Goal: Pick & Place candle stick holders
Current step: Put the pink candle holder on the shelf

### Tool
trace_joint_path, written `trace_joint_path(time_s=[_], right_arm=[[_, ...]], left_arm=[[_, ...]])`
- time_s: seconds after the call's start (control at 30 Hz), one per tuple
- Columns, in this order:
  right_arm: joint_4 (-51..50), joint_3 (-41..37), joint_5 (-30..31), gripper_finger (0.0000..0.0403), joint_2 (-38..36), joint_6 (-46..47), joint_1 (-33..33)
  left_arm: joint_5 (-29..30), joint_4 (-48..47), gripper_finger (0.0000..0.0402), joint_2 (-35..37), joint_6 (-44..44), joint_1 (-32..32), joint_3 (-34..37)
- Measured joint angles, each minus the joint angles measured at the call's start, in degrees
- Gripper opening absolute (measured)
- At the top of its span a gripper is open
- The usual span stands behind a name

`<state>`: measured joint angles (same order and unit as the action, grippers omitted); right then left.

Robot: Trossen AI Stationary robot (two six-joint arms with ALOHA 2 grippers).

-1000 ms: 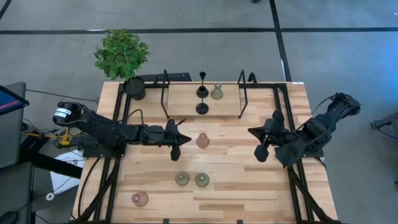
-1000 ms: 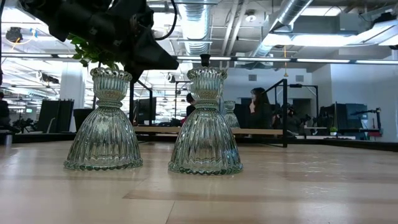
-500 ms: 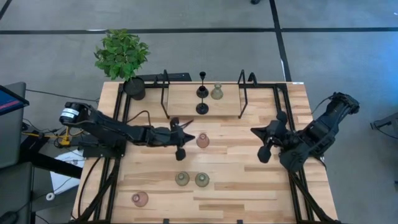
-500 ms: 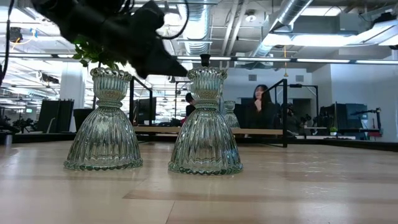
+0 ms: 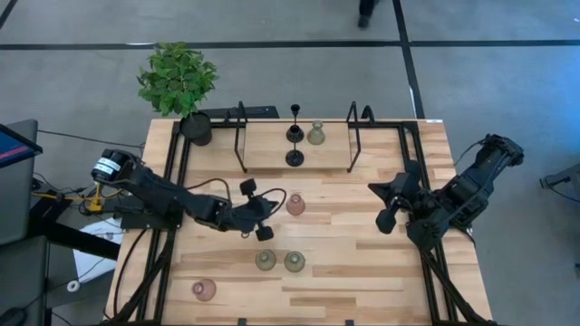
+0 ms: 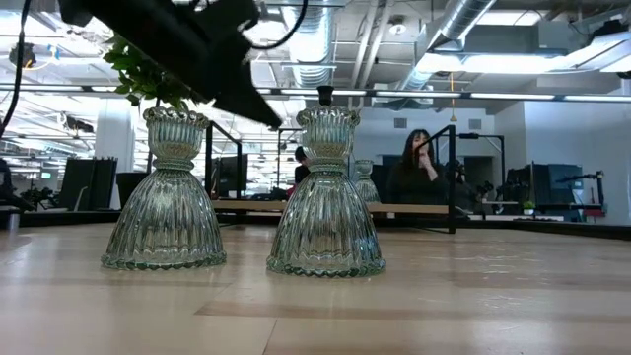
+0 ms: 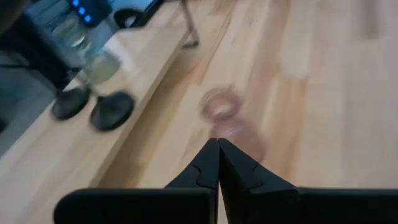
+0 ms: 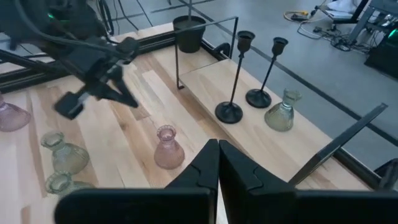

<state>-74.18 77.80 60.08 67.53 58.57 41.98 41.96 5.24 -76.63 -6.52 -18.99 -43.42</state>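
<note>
From above, the wooden surface carries two black stemmed holders, three olive glass holders and two pink glass holders. The left end effector, closed, sits just beside the middle pink one; the right end effector waits apart. Low, two glass holders stand before an office. Both wrist views show fingers pressed together. No writing is readable

Light wood plank worktop on grey concrete floor with dark seams. Open office behind: exposed ceiling ducts, strip lights, monitors, person seated at desk. Potted plant at corner.
</note>
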Motion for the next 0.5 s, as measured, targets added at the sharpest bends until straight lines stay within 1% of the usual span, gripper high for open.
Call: trace_joint_path(time_s=[0.13, 0.27, 0.33, 0.5], right_arm=[[-0.8, 0.0, 0.7, 0.0, 0.0, 0.0, -0.1], [-0.8, 0.0, 1.5, 0.0, 0.0, 0.0, -0.1], [-0.8, 0.0, 1.5, 0.0, 0.0, 0.0, -0.1], [-0.8, 0.0, 1.5, 0.0, 0.0, 0.0, -0.1]], left_arm=[[0.1, 3.2, 0.0003, -1.7, 1.4, -0.9, 0.0], [0.6, 2.9, 0.0004, -4.7, 4.3, -0.2, 0.1], [-1.4, 3.0, 0.0007, -5.5, 4.6, 0.7, 0.1], [-11.0, 4.1, 0.0015, -8.0, 4.1, 4.8, 0.1]])
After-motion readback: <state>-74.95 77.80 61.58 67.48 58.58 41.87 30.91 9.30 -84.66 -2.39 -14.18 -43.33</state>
